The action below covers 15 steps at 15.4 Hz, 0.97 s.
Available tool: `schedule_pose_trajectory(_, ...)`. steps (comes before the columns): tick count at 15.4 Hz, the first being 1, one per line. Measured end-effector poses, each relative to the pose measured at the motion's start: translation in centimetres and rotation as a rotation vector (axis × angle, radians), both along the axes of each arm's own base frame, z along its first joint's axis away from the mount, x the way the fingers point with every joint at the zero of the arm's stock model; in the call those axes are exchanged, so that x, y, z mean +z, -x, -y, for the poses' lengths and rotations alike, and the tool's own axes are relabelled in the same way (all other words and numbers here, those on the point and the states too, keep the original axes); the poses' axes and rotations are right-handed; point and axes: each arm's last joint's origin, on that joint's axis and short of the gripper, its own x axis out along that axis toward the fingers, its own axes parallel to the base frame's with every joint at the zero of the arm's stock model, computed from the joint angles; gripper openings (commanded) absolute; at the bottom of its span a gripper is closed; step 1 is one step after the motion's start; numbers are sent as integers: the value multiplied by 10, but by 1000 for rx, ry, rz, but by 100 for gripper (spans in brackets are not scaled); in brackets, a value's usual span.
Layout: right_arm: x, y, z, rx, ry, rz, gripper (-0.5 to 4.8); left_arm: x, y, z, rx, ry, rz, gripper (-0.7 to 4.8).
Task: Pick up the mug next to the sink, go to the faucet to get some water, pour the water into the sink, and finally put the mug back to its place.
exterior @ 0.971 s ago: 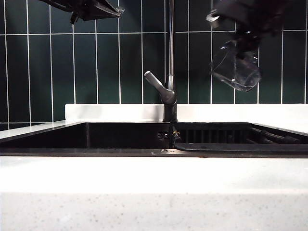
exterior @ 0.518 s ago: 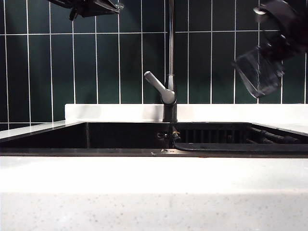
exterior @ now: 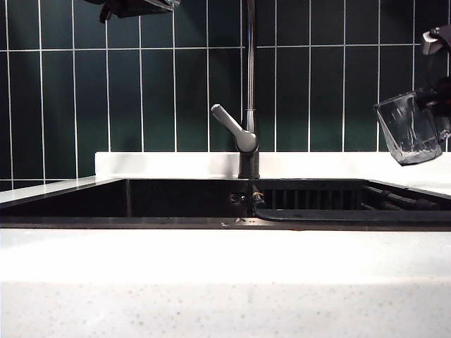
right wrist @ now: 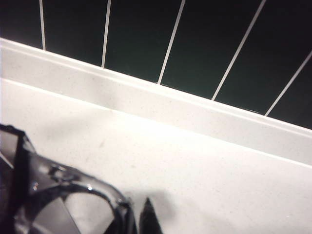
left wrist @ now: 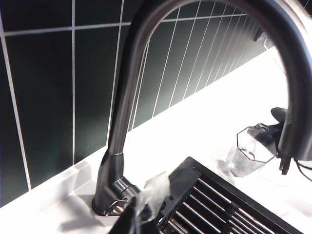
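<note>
The mug (exterior: 410, 129), clear faceted glass, hangs slightly tilted above the white countertop at the far right, beyond the drainer. My right gripper (exterior: 435, 113) is shut on its handle. In the right wrist view the mug's handle shows beside one dark fingertip (right wrist: 147, 220). The left wrist view also catches the mug (left wrist: 247, 152) past the drainer. The faucet (exterior: 249, 141) stands mid-scene with its grey lever (exterior: 230, 124) angled up-left. The black sink (exterior: 127, 201) lies below. My left gripper (exterior: 169, 5) is shut and empty, high at the upper left, its tips (left wrist: 140, 217) well above the faucet base (left wrist: 113, 187).
The ribbed drainer (exterior: 317, 197) fills the sink's right part. Dark green wall tiles (exterior: 70, 98) rise behind a white upstand (exterior: 169, 163). White speckled countertop (exterior: 225, 267) runs along the front, and more countertop (right wrist: 204, 165) lies under the mug.
My right gripper has carried the mug to the right and downward, turning it from strongly tipped to nearly upright. The left gripper has stayed high at the upper left.
</note>
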Motion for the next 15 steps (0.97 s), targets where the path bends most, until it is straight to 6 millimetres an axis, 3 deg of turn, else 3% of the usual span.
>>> schedule_pose_trajectory(9,-28,-6,5,-51,-130,-18,-2,7,6,-1,0,2,15,-6)
schedule_pose_trajectory(15,-29,-4,21,-58,-180,-18,-2,7,6,-1,0,2,15,-6)
